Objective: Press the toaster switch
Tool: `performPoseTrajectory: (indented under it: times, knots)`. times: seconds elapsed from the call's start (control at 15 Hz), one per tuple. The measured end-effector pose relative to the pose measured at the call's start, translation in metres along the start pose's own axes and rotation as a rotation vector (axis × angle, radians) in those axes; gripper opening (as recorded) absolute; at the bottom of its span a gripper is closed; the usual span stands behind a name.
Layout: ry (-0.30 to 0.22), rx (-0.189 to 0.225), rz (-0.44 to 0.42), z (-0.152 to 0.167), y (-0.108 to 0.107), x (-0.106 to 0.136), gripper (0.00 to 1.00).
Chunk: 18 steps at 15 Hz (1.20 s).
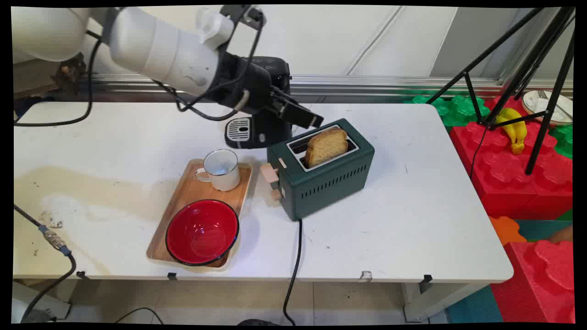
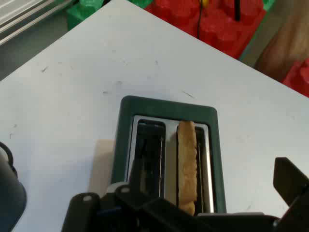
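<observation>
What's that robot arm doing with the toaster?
The white arm's black pincer hangs open just above the back end of a green toaster, holding nothing. A slice of toast stands up in one slot; the other slot looks empty. Beside the toaster, a wooden tray carries a white mug and a red bowl.

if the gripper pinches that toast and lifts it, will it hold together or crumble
The toast looks stiff: it stands upright in the toaster slot without sagging. Its rough crust suggests decent grip, though probably crumbs. It is likely light, so a hard squeeze from the gripper could crack it.
</observation>
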Motion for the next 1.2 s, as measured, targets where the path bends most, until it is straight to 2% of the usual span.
performPoseTrajectory:
  times: [0.27,0.67,0.93,1.2]
  knots:
    - [-0.009,-0.009,0.035,-0.019,0.002,-0.015,1.00]
    - [-0.069,-0.029,0.138,-0.039,-0.001,-0.040,1.00]
    - [-0.086,-0.018,0.183,-0.045,-0.008,-0.051,1.00]
    - [-0.093,-0.011,0.191,-0.045,-0.010,-0.060,1.00]
